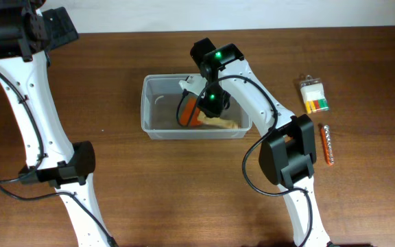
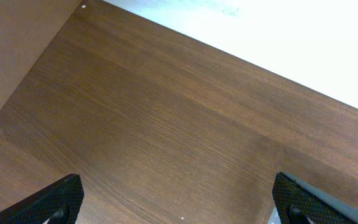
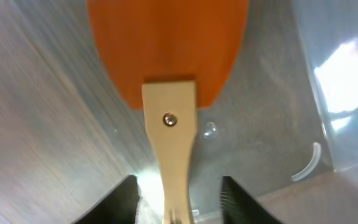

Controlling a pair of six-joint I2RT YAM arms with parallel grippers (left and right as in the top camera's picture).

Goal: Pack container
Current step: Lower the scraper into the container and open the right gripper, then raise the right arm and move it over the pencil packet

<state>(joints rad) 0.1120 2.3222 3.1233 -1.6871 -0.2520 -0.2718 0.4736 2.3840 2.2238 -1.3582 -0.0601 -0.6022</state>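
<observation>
R hand (image 3: 178, 200) open over the container (image 1: 147, 113); jaws stand either side of a wooden handle w/ gaps, no grip. Handle belongs to spatula (image 3: 166, 56), which lies inside container, orange blade toward 9 o'clock, handle toward 4. Container sits mid table (image 1: 149, 199). At its 3 o'clock: small clear pack (image 1: 314, 96), w/ orange-black tool (image 1: 328, 144) at the pack's 5. L hand (image 2: 179, 202) wide open, nothing between jaws, over wood at table's 10 o'clock corner.

The clear rectangular plastic tub (image 1: 160, 118), round-cornered and rimmed, stands upright and open-topped at mid-table before me, its long side running left to right. An orange-bladed spatula (image 1: 189, 110) with a wooden handle lies inside it.
</observation>
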